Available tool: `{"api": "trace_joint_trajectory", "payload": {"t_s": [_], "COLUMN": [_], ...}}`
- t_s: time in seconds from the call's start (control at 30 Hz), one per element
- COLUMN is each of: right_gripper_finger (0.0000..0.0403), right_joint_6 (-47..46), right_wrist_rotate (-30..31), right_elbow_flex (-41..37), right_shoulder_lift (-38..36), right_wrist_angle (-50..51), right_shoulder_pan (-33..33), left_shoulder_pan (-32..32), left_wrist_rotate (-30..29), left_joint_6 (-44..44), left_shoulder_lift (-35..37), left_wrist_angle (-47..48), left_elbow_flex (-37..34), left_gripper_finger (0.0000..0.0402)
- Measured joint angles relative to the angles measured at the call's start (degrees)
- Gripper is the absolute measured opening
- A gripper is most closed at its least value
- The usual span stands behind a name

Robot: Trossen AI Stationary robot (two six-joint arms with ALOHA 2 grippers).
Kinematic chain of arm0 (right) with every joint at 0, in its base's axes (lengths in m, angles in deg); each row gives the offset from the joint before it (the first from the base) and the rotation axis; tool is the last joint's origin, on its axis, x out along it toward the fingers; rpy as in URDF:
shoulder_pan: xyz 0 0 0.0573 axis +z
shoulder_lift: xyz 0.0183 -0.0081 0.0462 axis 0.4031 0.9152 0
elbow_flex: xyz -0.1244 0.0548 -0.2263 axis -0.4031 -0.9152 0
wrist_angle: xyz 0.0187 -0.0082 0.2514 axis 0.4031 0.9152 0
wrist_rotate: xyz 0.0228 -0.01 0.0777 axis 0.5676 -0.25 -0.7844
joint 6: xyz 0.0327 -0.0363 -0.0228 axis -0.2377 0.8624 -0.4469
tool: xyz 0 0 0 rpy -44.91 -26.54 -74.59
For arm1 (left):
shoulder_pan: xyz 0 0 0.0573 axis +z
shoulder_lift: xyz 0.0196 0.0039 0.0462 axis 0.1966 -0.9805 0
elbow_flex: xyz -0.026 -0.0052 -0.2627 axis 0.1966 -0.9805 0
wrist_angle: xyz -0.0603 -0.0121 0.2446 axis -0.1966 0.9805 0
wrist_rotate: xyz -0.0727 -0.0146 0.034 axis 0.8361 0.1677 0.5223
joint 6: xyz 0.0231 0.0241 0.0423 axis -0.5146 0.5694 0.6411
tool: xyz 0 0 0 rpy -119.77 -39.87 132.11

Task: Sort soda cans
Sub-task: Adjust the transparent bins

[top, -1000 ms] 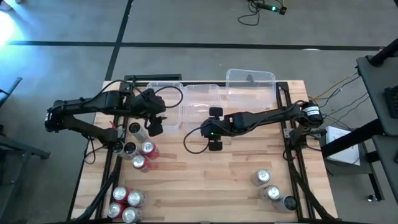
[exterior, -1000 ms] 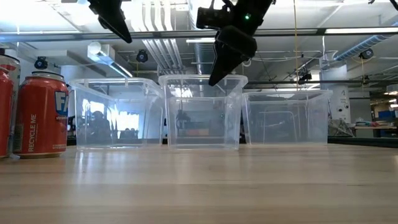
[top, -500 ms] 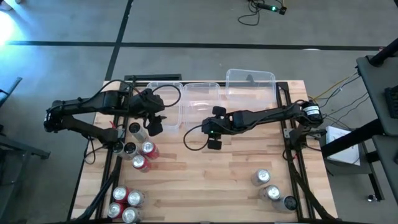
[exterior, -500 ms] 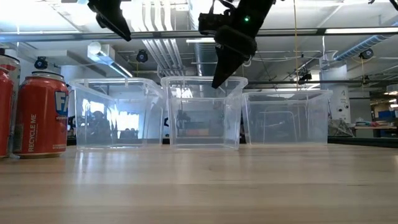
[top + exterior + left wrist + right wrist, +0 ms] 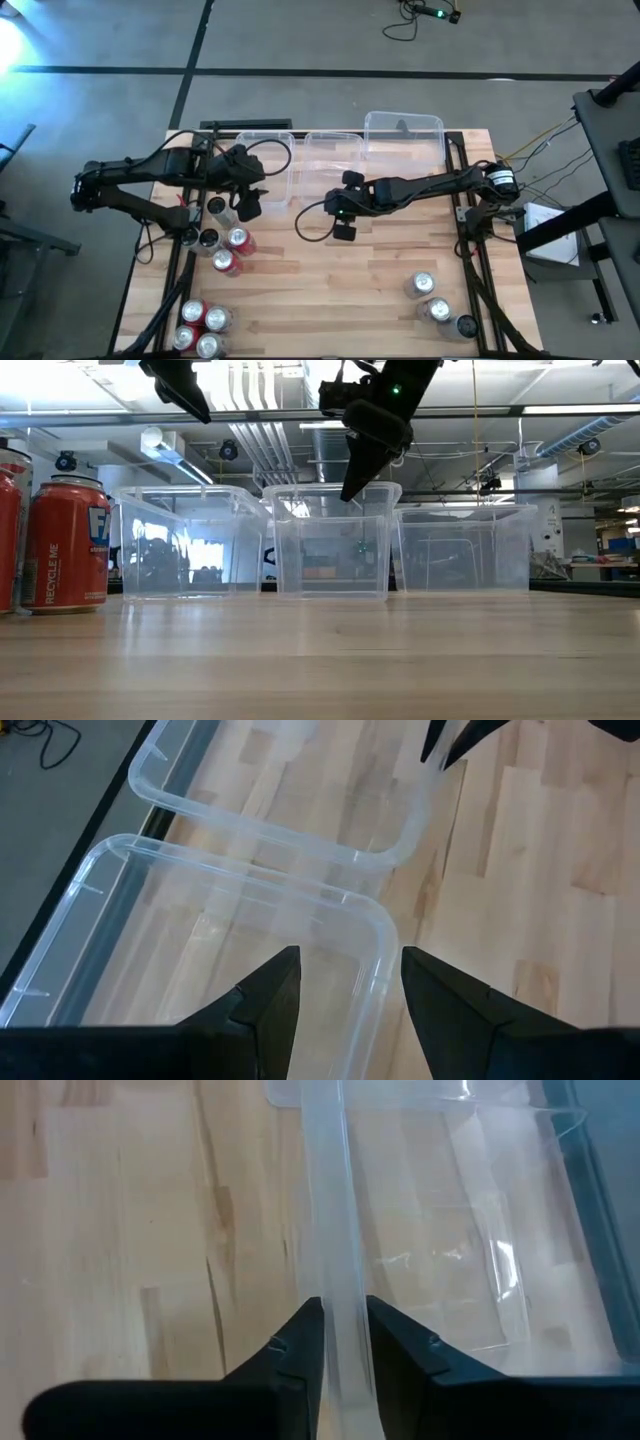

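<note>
The soda cans stand upright in three groups: red and silver ones at the left edge point(image 5: 225, 245), more at the near-left corner point(image 5: 200, 328), silver ones at the near right point(image 5: 435, 305). Two red cans point(image 5: 65, 545) show in the low view. My left gripper point(image 5: 350, 960) is open and hovers high over the near right corner of the left clear bin point(image 5: 265, 165). My right gripper point(image 5: 343, 1308) is shut on the middle clear bin point(image 5: 333, 160), which stands on the table. My right gripper pinches the middle bin's near wall at its rim point(image 5: 335, 1270), one finger point(image 5: 300, 1340) on each side of the wall. It comes from the table's right, slanting down, with the fingers along the wall. The bin's bottom rests on the table.
A third clear bin point(image 5: 403, 135) stands at the far edge, right next to the middle one. Bare wooden tabletop point(image 5: 340, 290) lies between the can groups. Cables and the arms' frames run along both side edges.
The middle bin has slid slightly along the table toward the right, away from the left bin and up to the right bin, as my right gripper closed on the rim. The left arm stayed still.
</note>
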Motion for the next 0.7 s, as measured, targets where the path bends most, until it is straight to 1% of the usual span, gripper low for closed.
{"api": "trace_joint_trajectory", "payload": {"t_s": [0.17, 0.3, 0.4, 0.7], "right_gripper_finger": [0.0066, 0.0074, 0.0076, 0.0059], "right_joint_6": [2.70, 9.30, 12.52, 14.68], "right_wrist_rotate": [-0.09, -0.04, 0.07, 0.22], "right_elbow_flex": [0.00, 0.00, 0.00, 0.02], "right_shoulder_lift": [0.00, 0.00, 0.00, -0.22], "right_wrist_angle": [0.03, 0.46, 0.79, 4.19], "right_shoulder_pan": [0.02, -0.01, -0.26, -0.26], "left_shoulder_pan": [-0.07, -0.07, -0.07, -0.12], "left_wrist_rotate": [-0.02, 0.00, 0.00, 0.00], "left_joint_6": [0.00, 0.00, -0.43, -0.79], "left_shoulder_lift": [0.00, 0.00, 0.00, 0.00], "left_wrist_angle": [0.00, 0.01, 0.08, 0.59], "left_elbow_flex": [0.00, 0.00, 0.00, 0.00], "left_gripper_finger": [0.0160, 0.0160, 0.0160, 0.0160]}}
